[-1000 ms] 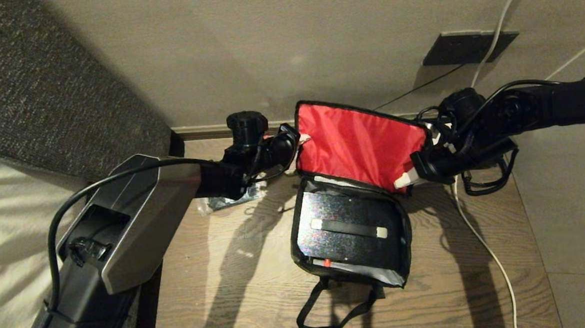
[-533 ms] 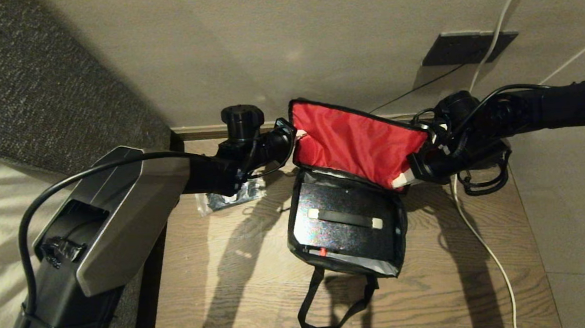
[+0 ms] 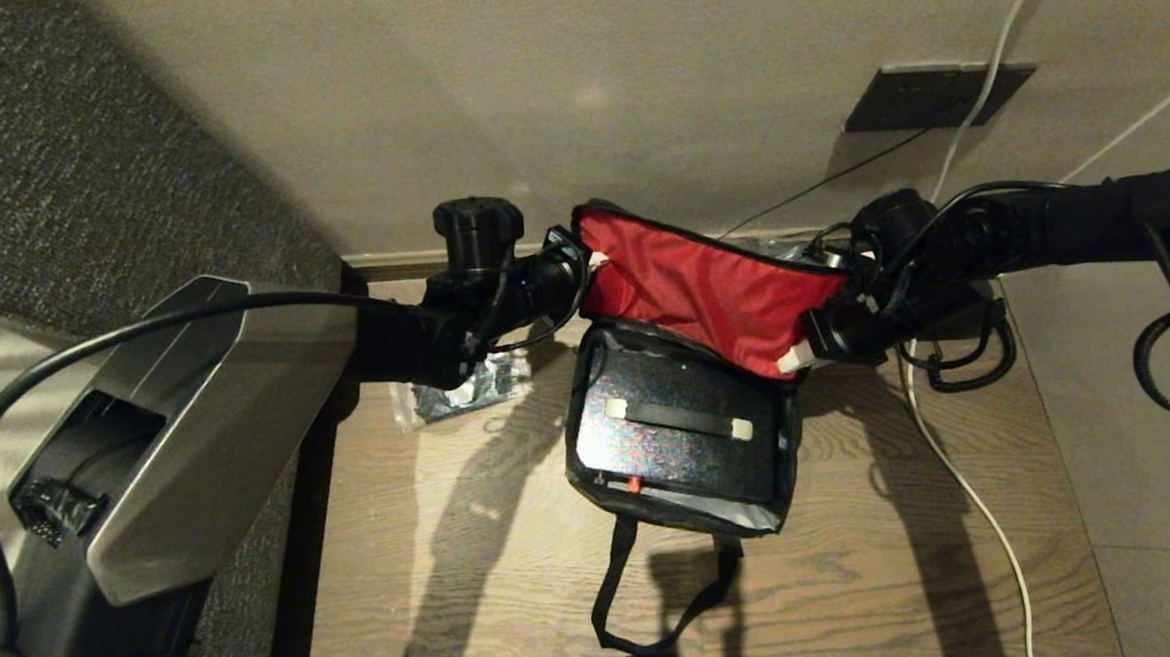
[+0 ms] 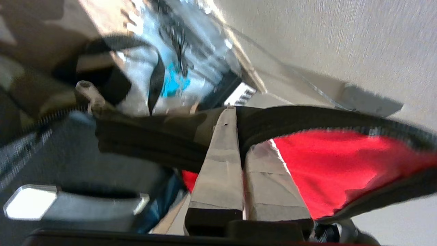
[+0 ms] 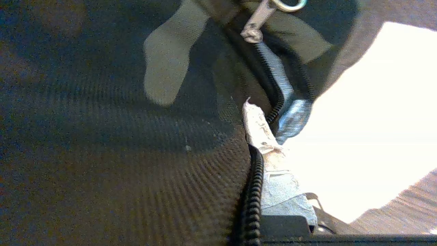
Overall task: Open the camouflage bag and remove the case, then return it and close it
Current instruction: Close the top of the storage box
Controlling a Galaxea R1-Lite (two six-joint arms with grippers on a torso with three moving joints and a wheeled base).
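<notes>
Red-lined flap of the camouflage bag [image 3: 713, 292] pinched at both sides: left gripper [image 3: 594, 264], right gripper [image 3: 795, 360], apparently on the zipper edge. Case [image 3: 681, 434] inside; bare wood table [image 3: 477, 564] near-left.

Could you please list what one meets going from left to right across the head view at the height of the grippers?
Left gripper → red flap of the bag → right gripper → white cable.
</notes>
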